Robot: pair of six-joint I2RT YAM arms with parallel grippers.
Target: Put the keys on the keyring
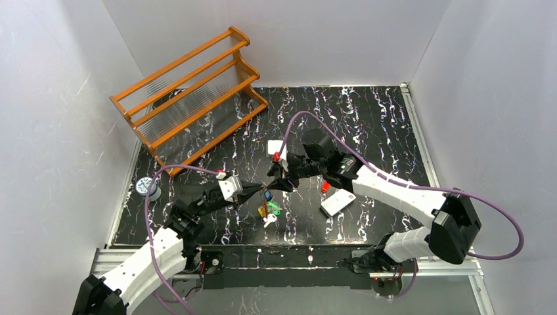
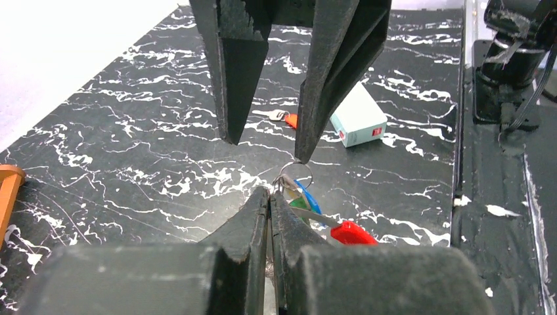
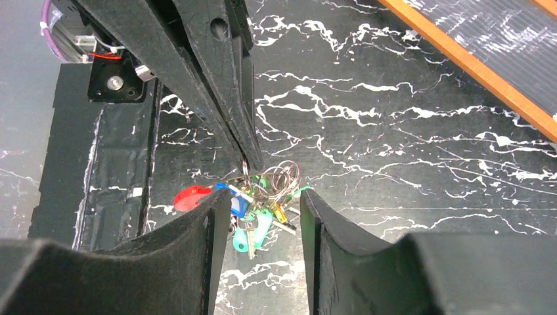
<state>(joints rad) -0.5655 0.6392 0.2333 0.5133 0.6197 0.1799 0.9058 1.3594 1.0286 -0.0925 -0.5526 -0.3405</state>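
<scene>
My left gripper [image 2: 270, 191] is shut, pinching the thin silver keyring [image 2: 295, 172] at its fingertips, well above the table. Several keys hang from the ring in a bunch [image 3: 259, 216]: a red one [image 2: 353, 233], a blue one [image 2: 309, 197], green and yellow ones. The right gripper [image 3: 266, 200] faces the left gripper [image 3: 249, 157] tip to tip and stands open, its fingers either side of the bunch, gripping nothing. In the top view the two grippers [image 1: 263, 190] [image 1: 276, 182] meet mid-table over the keys [image 1: 269, 210]. A loose red-headed key [image 1: 324, 187] lies on the table to the right.
A white box [image 1: 337, 202] with a red mark lies right of the keys. An orange wooden rack [image 1: 190, 92] stands at the back left. A blue-and-white roll [image 1: 148, 188] sits at the left edge.
</scene>
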